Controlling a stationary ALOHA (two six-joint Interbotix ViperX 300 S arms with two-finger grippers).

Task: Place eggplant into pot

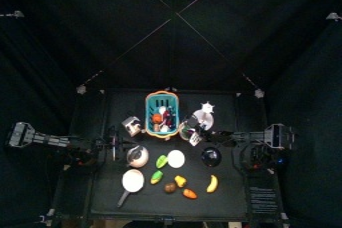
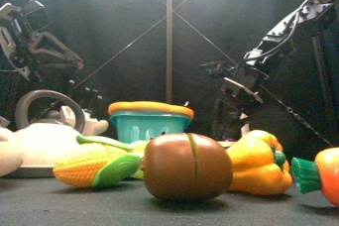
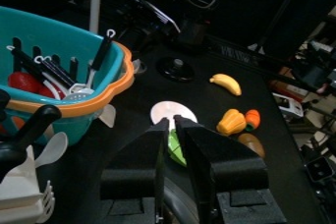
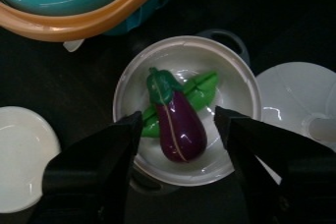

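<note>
From my right wrist camera I'm looking straight down on the eggplant (image 4: pixel 180 125), purple with a green cap, lying in a white bowl-shaped pot (image 4: pixel 234 76) on top of a green leafy piece (image 4: pixel 195 91). My right gripper (image 4: pixel 180 135) has its jaws spread wide, one on each side of the eggplant and not touching it as far as I can see, so it holds nothing. Just beside the pot sits the teal basket (image 4: pixel 79 17) with its orange rim, and a white plate (image 4: pixel 300 90) lies on the pot's other side. On the left wrist camera, my left gripper (image 3: pixel 174 135) has its jaws drawn close together with only a narrow slit between them; I think nothing is in it, though the view is dark there. Beyond it I see the same basket (image 3: pixel 66 76) full of utensils, a banana (image 3: pixel 226 84) and an orange pepper (image 3: pixel 233 122) on the black table (image 3: pixel 282 140). From the front, corn (image 2: pixel 93 167) and a kettle (image 2: pixel 47 136) stand near.
</note>
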